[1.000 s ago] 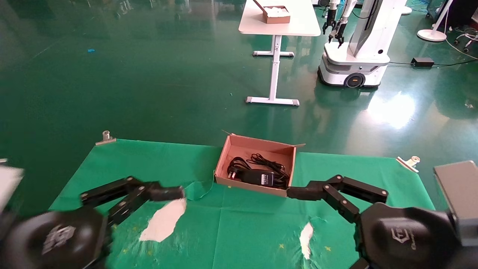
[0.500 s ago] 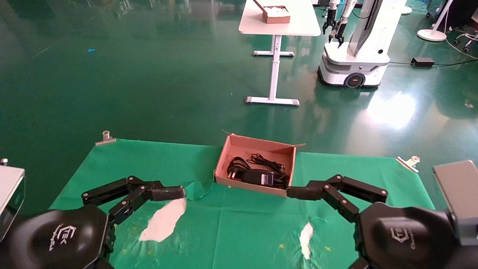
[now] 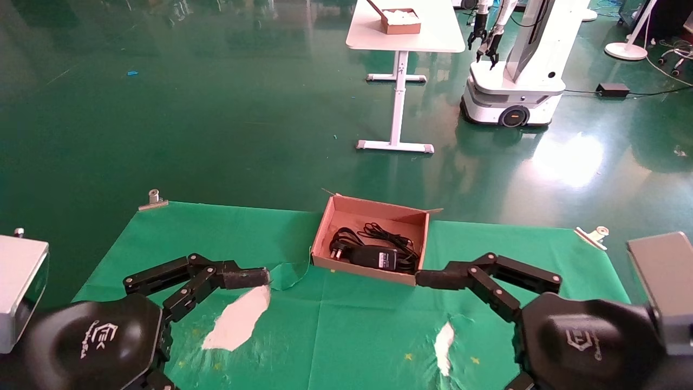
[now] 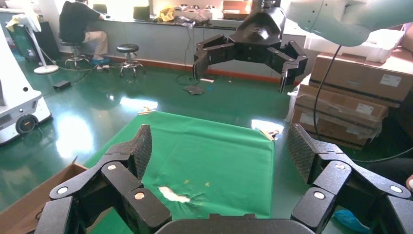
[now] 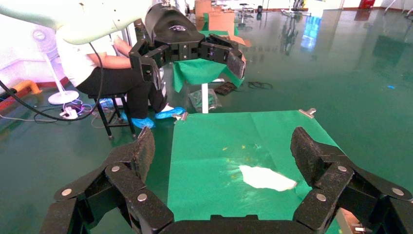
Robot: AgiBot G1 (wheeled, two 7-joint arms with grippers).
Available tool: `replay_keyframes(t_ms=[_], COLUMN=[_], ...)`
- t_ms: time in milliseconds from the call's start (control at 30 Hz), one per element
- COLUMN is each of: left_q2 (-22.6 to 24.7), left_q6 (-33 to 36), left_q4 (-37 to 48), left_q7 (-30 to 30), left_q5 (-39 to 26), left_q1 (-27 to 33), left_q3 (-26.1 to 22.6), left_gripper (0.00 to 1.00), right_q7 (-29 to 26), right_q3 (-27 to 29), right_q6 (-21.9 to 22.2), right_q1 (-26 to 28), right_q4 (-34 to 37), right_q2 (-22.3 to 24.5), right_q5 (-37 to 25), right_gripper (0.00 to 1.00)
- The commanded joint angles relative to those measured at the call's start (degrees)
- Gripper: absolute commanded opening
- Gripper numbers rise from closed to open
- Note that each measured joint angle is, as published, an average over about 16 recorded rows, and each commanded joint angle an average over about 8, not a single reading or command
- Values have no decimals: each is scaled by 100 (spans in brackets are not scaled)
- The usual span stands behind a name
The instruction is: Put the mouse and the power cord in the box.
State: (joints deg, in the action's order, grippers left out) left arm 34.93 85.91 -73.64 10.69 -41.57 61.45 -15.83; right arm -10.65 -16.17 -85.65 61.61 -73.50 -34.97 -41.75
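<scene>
Left gripper (image 3: pixel 246 278), over the near left part of the tabletop (image 3: pixel 216 233): jaws spread wide and empty, as the left wrist view shows, hanging above the green cloth (image 3: pixel 352 336) beside a torn white patch (image 3: pixel 238 319); a pale logo on its black housing cannot be read. Box (image 3: pixel 322 230), at the middle of the tabletop's far edge: its long axis runs roughly left to right. Power cord (image 3: pixel 354 241), inside the box: black loops toward the far wall, pronged plug toward the left wall, and the oblong adapter brick (image 3: pixel 379 256) along the near wall with a pale, unreadable label. The mouse cannot be told apart from the cord. Right gripper (image 3: pixel 433 279), just beside the box's near right corner: jaws wide apart, holding nothing.
</scene>
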Motion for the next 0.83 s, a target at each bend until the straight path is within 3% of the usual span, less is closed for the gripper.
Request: replay_keyframes(t_ms=[33, 833], left_q2=[2, 10], left_q6=[-7, -29], left_q4=[2, 11], left_q7=[0, 6], left_q5=[-8, -35], left_q1=[3, 13], left_q3=[-5, -23], left_gripper=[100, 100], right_q7=[0, 0], right_q3=[0, 0], right_q6=[1, 0], right_q1=[0, 0], right_q4=[0, 0], right_q2=[0, 0], right_q5=[-1, -2], right_gripper=[100, 100])
